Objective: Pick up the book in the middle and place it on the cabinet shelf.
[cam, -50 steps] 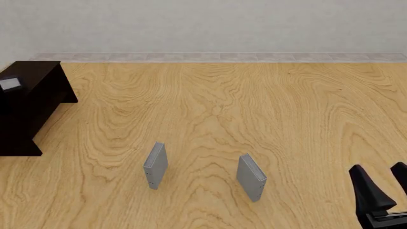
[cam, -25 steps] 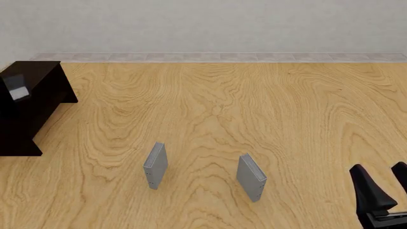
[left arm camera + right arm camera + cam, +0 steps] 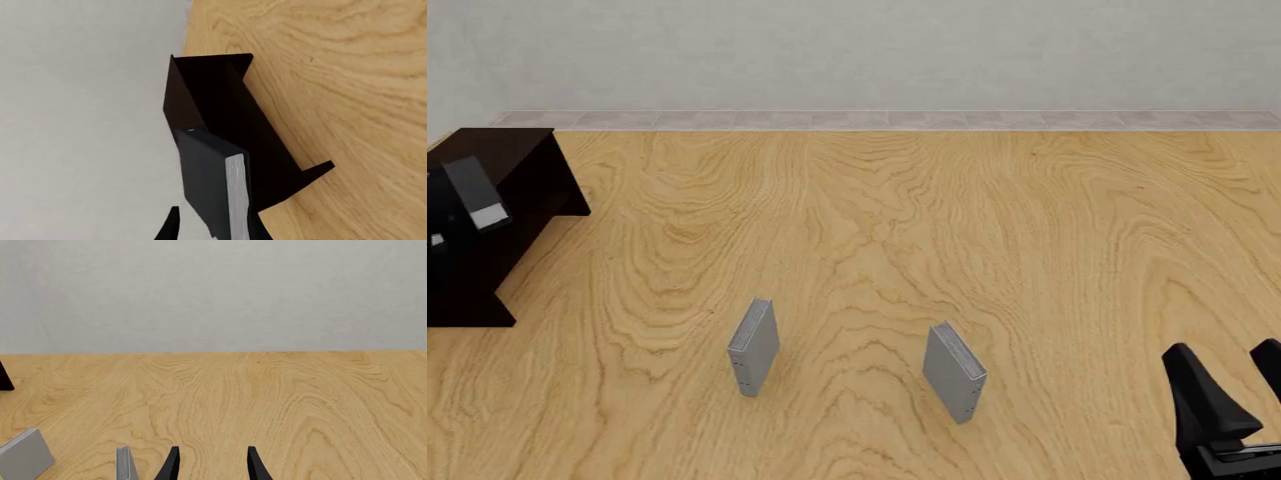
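Clearly rigid and bulky, the thick black hardcover book with white page edges (image 3: 213, 185) stands tilted on the dark brown wooden cabinet shelf (image 3: 220, 100). My left claw (image 3: 213, 227) grips its covers, reaching far left; my right claw (image 3: 211, 465) rests parted at the lower right.

The right gripper (image 3: 1237, 400) has matte black, tapered, pointed fingers.

The desk (image 3: 961, 220) is overlooked from above and behind, the cabinet shelf (image 3: 220, 105) is viewed closely from the left wrist, and both grey books (image 3: 27, 457) are shared with the low right wrist view.
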Controlling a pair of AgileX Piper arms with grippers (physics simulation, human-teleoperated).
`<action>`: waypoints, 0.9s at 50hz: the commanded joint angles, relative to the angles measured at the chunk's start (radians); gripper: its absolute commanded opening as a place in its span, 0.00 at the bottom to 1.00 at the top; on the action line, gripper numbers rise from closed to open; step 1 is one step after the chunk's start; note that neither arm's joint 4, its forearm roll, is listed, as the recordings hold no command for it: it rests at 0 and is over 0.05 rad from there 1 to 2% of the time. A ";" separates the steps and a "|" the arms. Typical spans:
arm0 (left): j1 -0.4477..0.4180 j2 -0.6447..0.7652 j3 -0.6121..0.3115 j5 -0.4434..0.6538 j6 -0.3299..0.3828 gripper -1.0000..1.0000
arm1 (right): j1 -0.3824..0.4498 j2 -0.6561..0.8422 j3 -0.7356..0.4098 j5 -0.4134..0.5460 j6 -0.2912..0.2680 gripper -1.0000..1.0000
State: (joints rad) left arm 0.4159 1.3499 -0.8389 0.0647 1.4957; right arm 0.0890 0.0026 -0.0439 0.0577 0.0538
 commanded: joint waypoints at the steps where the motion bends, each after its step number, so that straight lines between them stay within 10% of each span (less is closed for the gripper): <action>1: -0.024 -0.044 -0.037 0.105 -0.051 1.00 | -0.004 0.000 -0.002 0.000 0.003 1.00; 27: -0.069 -0.099 -0.034 0.252 -0.174 1.00 | -0.003 0.000 0.004 -0.006 0.003 1.00; 45: -0.097 -0.189 0.013 0.256 -0.131 1.00 | 0.000 0.000 0.001 -0.003 0.004 1.00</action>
State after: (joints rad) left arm 0.3278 1.2033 -0.8497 0.3257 1.3440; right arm 0.0873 0.0025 -0.0404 0.0519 0.0572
